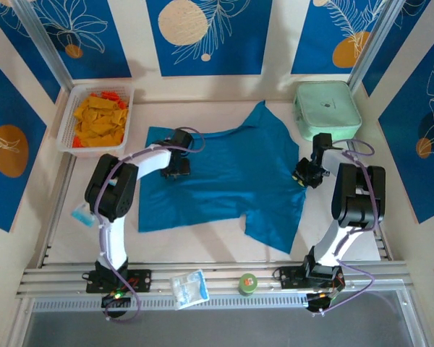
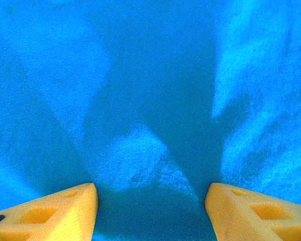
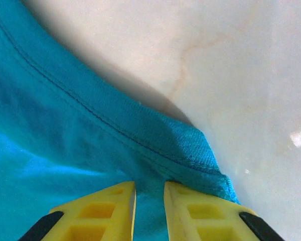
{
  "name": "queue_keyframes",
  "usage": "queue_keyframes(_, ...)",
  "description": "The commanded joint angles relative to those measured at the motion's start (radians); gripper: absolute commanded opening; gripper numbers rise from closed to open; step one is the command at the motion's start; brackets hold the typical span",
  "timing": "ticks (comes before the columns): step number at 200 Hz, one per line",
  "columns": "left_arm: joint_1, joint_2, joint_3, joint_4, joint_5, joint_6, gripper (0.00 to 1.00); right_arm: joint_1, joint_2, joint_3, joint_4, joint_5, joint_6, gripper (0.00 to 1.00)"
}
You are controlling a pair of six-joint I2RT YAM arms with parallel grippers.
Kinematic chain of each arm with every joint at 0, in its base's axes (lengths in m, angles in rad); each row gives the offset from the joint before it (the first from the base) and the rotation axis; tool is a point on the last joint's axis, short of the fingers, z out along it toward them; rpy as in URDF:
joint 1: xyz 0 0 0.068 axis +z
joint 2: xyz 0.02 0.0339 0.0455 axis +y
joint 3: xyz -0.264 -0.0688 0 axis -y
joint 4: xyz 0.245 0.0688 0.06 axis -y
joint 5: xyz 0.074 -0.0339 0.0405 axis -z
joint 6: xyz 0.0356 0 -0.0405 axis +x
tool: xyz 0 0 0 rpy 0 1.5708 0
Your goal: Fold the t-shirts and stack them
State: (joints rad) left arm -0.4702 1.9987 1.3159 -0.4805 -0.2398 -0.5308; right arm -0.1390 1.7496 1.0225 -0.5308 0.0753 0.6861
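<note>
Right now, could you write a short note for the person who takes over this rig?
Left hand: open, low over the left part of the t-shirt, gripping nothing.
Right hand: nearly shut on a stitched edge corner at the t-shirt's right side, with cloth between the fingers.
T-shirt: teal, spread out unfolded on the table.
Done: no fold yet, no stack.
Left: fold it, then stack it.

The left arm arches from the lower left toward the frame's middle, the left claw (image 1: 178, 165) (image 2: 150, 197) facing down with jaws spread wide; the right arm stands folded at the right, the right claw (image 1: 307, 176) (image 3: 149, 190) low, jaws narrowed to a slit
</note>
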Motion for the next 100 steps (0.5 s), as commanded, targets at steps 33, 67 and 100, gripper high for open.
queue_keyframes(33,-0.072,0.062,-0.102,-0.074,0.088,-0.031,0.73,-0.044,-0.085,-0.105,-0.042,0.066,0.049,0.25)
queue_keyframes(67,-0.091,-0.040,-0.016,-0.161,0.040,0.010,0.79,0.010,-0.166,-0.044,-0.044,0.013,-0.049,0.27)
queue_keyframes(100,-0.110,-0.114,0.089,-0.245,0.005,0.036,0.81,0.152,-0.160,0.135,-0.099,-0.023,-0.126,0.53)
